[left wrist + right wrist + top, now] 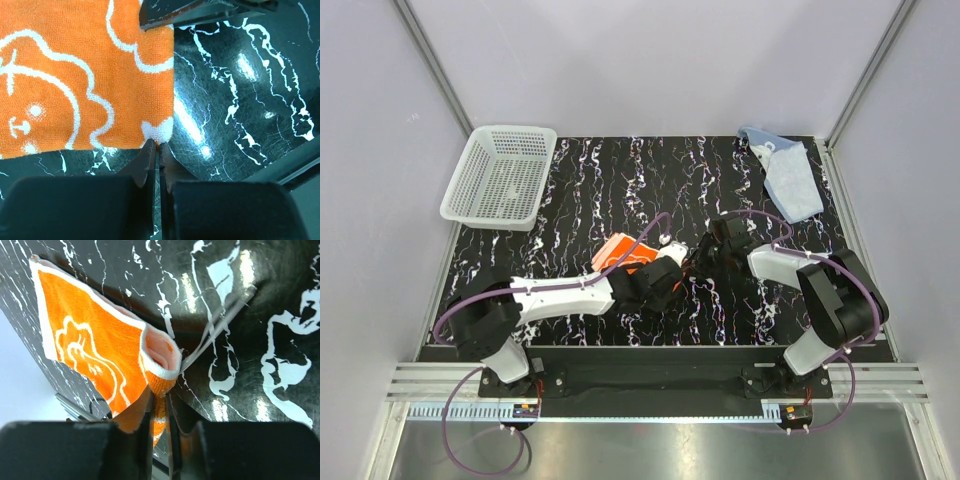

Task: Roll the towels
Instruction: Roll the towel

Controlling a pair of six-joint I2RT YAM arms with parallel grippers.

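The orange towel (620,250) with white cartoon prints lies mid-table, mostly to the left of my two gripper tips. In the left wrist view the orange towel (75,75) is spread flat, and my left gripper (159,146) is shut on its white-edged near corner. In the right wrist view the orange towel (90,335) is lifted into a folded loop, and my right gripper (160,397) is shut on that fold. From above, the left gripper (665,268) and right gripper (702,255) sit close together at the towel's right edge. The light blue towel (788,172) lies crumpled at the far right corner.
A white mesh basket (488,218) stands at the far left, overhanging the black marbled mat (620,170). Grey walls and metal posts enclose the table. A purple cable arcs over each arm. A dark finger of the right gripper (200,11) crosses the top of the left wrist view.
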